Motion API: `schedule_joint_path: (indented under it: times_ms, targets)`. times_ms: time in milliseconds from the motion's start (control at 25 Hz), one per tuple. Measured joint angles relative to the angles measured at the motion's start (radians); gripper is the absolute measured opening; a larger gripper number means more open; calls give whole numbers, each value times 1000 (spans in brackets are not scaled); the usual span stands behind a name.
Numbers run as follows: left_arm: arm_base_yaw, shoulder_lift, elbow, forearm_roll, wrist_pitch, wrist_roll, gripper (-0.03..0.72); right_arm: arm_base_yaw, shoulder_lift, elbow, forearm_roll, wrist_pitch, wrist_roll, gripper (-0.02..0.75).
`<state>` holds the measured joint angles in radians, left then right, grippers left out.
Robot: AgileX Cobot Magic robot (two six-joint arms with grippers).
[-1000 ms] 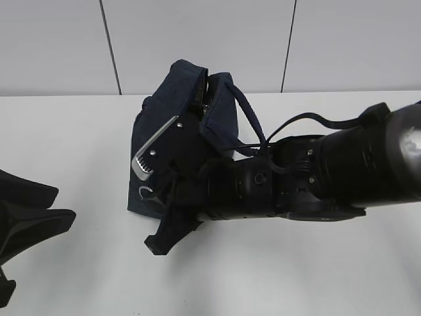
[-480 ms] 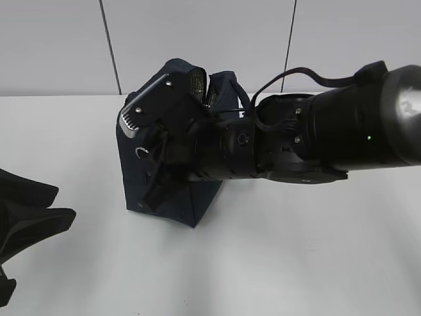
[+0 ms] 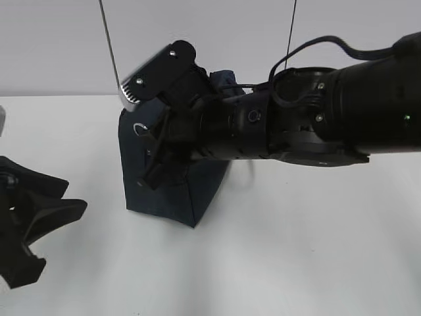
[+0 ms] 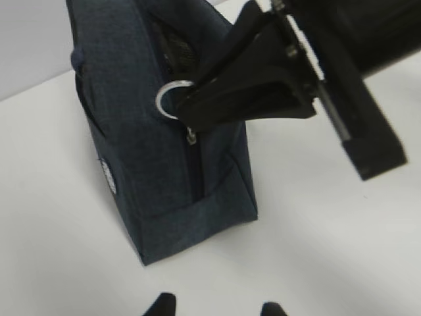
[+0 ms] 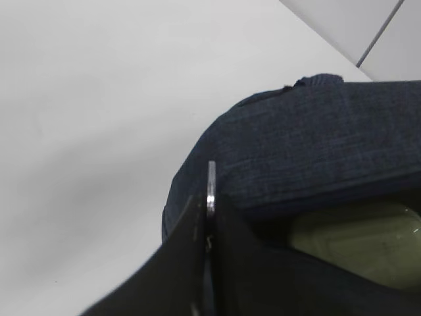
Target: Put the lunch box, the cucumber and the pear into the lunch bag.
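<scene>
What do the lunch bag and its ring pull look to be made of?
The lunch bag looks like dark navy woven fabric, matte, with a visible denim-like weave and stitched seams. The ring pull looks like polished metal: silvery, thin and bright with glints. The right gripper is pinching it.

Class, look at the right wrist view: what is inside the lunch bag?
Through the lunch bag's opening a pale sage-green surface shows, apparently the lunch box lid. The rest of the interior is covered by navy fabric and the right end effector, so no cucumber or pear can be seen.
</scene>
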<state>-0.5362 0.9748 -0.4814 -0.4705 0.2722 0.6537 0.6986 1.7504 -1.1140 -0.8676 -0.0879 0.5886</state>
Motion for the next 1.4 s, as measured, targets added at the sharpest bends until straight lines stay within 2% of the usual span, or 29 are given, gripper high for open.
schedule_joint_path:
  times_ms: [400, 560, 680, 760, 840, 920, 1000, 1080, 1160, 1320, 1400]
  targets:
    - [0, 160, -32, -15, -148, 5, 242, 0, -17, 0, 0, 18, 0, 0]
    - [0, 196, -87, -50, -71, 18, 242, 0, -17, 0, 0, 18, 0, 0]
    - [0, 221, -132, -110, 26, 89, 242, 0, -17, 0, 0, 20, 0, 0]
    - [6, 230, -149, -217, 69, 196, 242, 0, -17, 0, 0, 20, 0, 0]
    - [42, 235, -158, -405, 135, 365, 242, 0, -17, 0, 0, 20, 0, 0]
    - [126, 247, -160, -584, 240, 564, 242, 0, -17, 0, 0, 20, 0, 0]
    - [224, 258, -160, -722, 293, 691, 242, 0, -17, 0, 0, 20, 0, 0]
    - [322, 263, -160, -782, 294, 803, 242, 0, -17, 0, 0, 22, 0, 0]
    - [365, 271, -160, -795, 299, 893, 242, 0, -17, 0, 0, 22, 0, 0]
    - [350, 326, -160, -808, 285, 1025, 242, 0, -17, 0, 0, 24, 0, 0]
    - [346, 375, -160, -848, 281, 1095, 242, 0, -17, 0, 0, 24, 0, 0]
